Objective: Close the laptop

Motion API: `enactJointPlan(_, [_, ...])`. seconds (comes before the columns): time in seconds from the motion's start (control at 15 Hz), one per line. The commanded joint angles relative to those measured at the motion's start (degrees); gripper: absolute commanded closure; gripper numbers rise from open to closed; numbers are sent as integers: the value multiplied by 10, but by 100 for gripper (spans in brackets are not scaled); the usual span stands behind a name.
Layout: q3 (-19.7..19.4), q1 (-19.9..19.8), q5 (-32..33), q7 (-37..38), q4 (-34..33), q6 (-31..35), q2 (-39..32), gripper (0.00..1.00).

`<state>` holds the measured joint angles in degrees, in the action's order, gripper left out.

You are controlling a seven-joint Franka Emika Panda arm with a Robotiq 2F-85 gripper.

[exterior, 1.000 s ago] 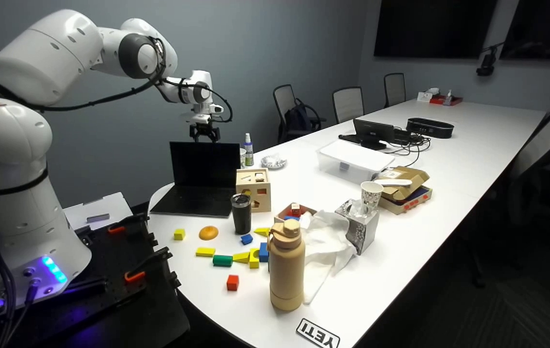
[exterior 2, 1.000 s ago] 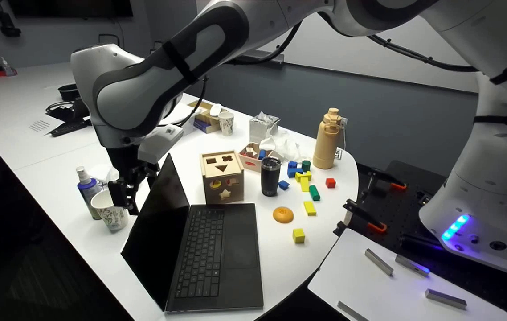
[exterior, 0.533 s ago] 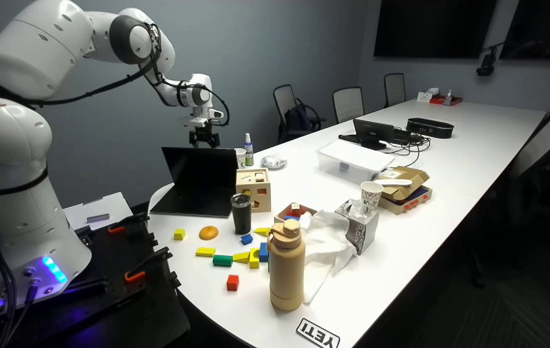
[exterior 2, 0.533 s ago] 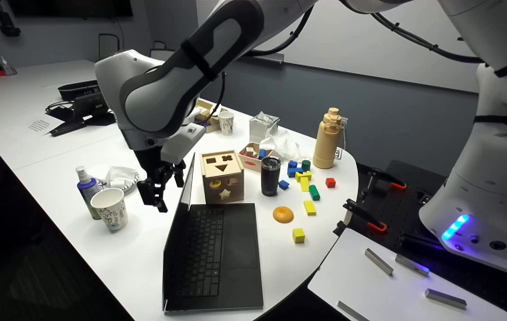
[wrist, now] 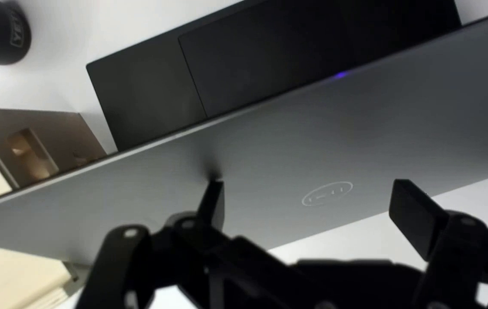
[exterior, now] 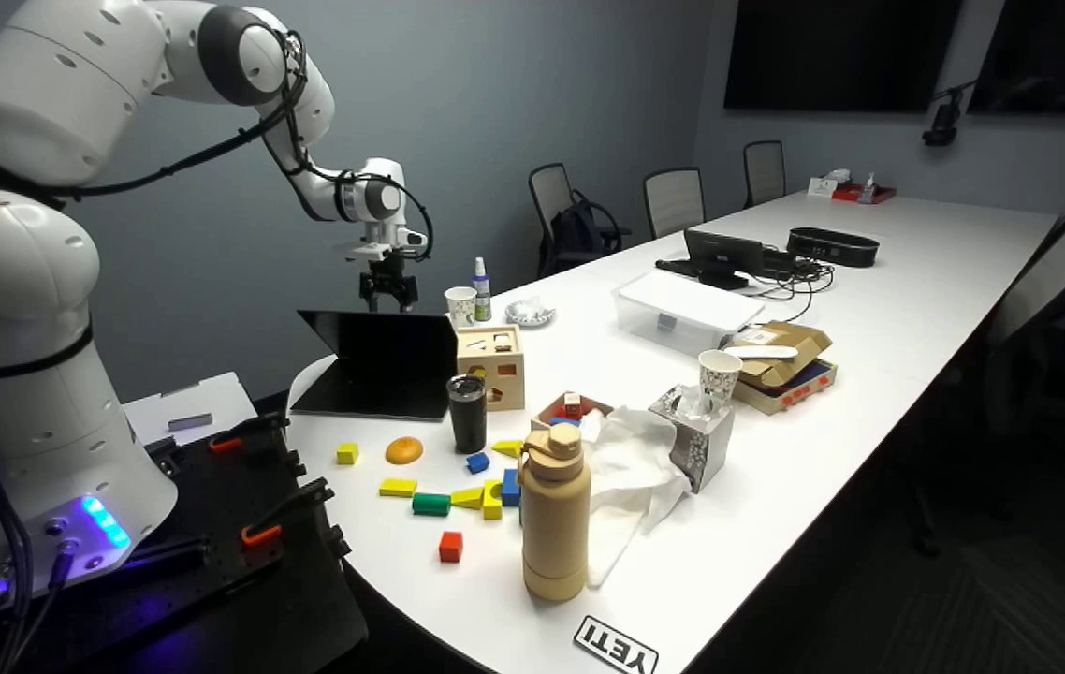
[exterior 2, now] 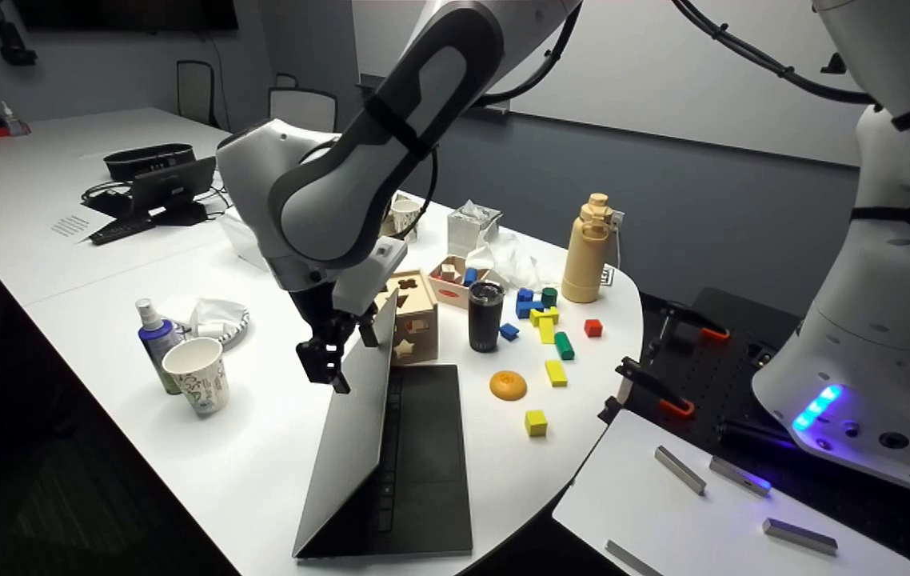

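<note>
In an exterior view, the laptop [exterior: 369,391] rests partly open on the worktop [exterior: 673,571], beside a wooden shape box [exterior: 492,370] and a black tumbler [exterior: 468,414]; the end effector [exterior: 389,305] hangs behind the top edge of the lid [exterior: 387,344]. In an exterior view, the lid leans over the keyboard [exterior 2: 388,496], its grey back toward the end effector; a paper cup [exterior 2: 197,374] stands upright just beside a spray bottle [exterior 2: 157,344]. In the wrist view, the fingers [wrist: 417,221] are spread wide and hold nothing; they face the lid's back, which bears an oval mark [wrist: 327,194]. One fingertip touches the lid.
</note>
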<state>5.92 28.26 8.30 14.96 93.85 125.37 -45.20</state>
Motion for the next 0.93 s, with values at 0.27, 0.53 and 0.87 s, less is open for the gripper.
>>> enactJointPlan(0.27, [-6, 0, 15, 44, 107, 56, 31, 0])
enactJointPlan(0.53, [-21, 9, 20, 80, 148, 137, 24, 0])
enactJointPlan(0.87, [-36, 21, 23, 109, 185, 204, 18, 0])
